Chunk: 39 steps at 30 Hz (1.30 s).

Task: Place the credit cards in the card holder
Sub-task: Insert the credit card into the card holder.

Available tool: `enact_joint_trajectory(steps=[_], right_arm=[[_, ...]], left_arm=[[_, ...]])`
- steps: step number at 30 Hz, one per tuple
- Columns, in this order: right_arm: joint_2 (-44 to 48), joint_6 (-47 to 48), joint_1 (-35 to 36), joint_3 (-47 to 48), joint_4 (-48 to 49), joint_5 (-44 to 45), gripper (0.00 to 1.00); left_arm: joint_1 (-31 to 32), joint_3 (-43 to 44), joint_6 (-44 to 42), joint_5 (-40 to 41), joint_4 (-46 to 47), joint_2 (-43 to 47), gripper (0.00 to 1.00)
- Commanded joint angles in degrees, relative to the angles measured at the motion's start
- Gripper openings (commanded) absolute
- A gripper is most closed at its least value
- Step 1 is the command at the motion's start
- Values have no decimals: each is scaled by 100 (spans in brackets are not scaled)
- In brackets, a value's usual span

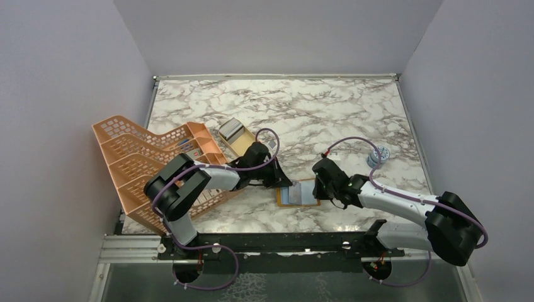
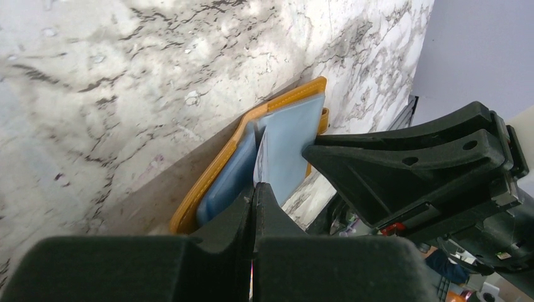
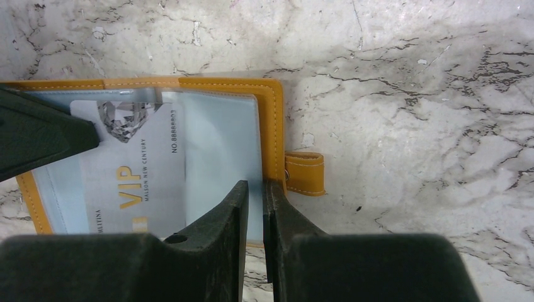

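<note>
The open wallet (image 1: 302,195) lies low centre in the top view. The left gripper (image 2: 255,187) pinches a card (image 3: 135,170) over its pocket; the right gripper (image 3: 255,196) clamps its edge. A skewed card could snag the pocket lip.

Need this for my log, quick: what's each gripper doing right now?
Left gripper: closed on the credit card.
Right gripper: closed, pinching the card holder by its orange edge.

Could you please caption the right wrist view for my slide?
Right gripper pinches the open card holder, a VIP credit card lying over its pockets.
</note>
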<state>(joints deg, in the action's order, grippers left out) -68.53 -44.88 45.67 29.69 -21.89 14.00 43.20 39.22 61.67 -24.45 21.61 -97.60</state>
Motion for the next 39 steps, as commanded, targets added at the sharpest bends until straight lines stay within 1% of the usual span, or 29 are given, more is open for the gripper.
enact_joint_trajectory(steps=[1,17,27,39], right_arm=[[76,-115,17,-86,-28,-158,15],[200,-249,15,-131,-103,-325,15],[300,-359,8,-188,-23,-531,15],[431,-447,9,-288,-100,-456,14]], left_arm=[[98,222,-138,51,-21,-323,0],[136,222,-253,390,-7,-444,0],[221,191,-183,658,85,-357,0],[241,-31,-65,973,126,-147,0]])
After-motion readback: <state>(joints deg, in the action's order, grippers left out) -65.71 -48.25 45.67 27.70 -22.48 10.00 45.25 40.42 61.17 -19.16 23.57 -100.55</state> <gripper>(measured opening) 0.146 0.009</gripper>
